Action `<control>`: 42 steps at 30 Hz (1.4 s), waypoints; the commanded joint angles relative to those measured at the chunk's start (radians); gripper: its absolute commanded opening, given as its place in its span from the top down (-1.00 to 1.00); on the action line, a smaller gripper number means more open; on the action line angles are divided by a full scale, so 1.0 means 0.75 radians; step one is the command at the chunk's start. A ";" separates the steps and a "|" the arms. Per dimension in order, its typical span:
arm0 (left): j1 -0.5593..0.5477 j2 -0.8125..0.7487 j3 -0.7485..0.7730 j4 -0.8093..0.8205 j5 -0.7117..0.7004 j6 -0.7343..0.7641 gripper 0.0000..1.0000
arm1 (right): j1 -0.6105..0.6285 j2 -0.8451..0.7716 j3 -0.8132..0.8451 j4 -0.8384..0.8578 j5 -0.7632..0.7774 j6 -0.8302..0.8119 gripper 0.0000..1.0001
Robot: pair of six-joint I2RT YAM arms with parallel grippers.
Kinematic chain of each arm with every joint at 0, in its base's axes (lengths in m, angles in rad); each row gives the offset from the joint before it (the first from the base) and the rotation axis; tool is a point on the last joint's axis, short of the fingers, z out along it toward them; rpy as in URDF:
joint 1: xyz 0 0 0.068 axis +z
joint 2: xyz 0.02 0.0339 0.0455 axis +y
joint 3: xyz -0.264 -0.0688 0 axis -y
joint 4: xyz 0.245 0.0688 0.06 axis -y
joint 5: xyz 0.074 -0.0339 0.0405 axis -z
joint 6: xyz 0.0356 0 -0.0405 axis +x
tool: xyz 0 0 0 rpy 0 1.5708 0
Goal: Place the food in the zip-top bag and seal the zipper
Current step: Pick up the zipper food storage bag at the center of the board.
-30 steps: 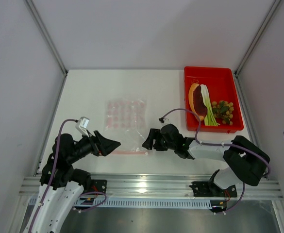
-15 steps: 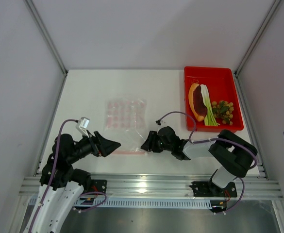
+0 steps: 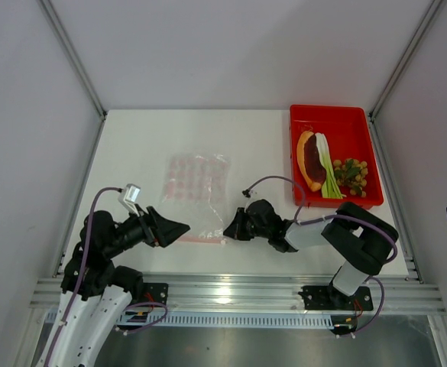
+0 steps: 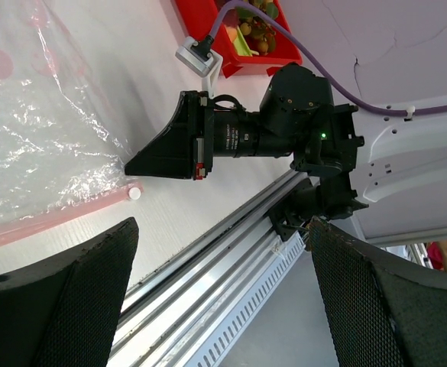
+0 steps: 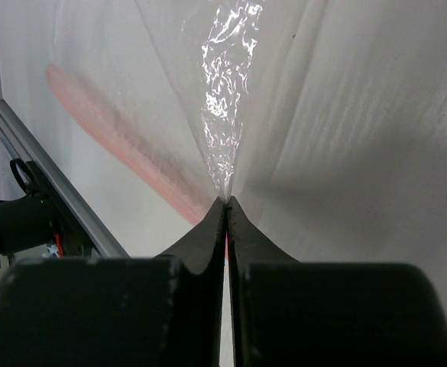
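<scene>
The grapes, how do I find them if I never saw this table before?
Find the red tray at the far right of the white table. The grapes lie in its near right part, just right of the long white-and-green stalk. They are the only heap of small round yellow-green balls; the wedge on the left is one dark-red piece.

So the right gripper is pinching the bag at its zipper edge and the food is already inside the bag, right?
No. The right gripper is shut on the bag at its zipper edge, but nothing is inside. The top view shows the wedge, stalk and grapes lying in the red tray.
</scene>
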 commanded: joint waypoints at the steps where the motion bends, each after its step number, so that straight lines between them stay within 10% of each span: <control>1: -0.006 0.004 0.069 -0.002 0.010 -0.008 -0.87 | 0.007 -0.033 0.058 0.080 -0.012 0.011 1.00; 16: -0.006 -0.139 0.081 0.059 -0.020 -0.116 -0.67 | -0.100 -0.413 0.034 0.088 0.004 0.475 1.00; 29: -0.006 -0.215 -0.489 0.664 0.135 -0.739 0.10 | -0.120 -0.693 -0.126 0.155 0.159 0.769 1.00; 42: -0.006 0.143 -0.545 0.930 0.037 -0.983 -0.04 | -0.114 -0.737 -0.138 0.280 0.282 0.798 1.00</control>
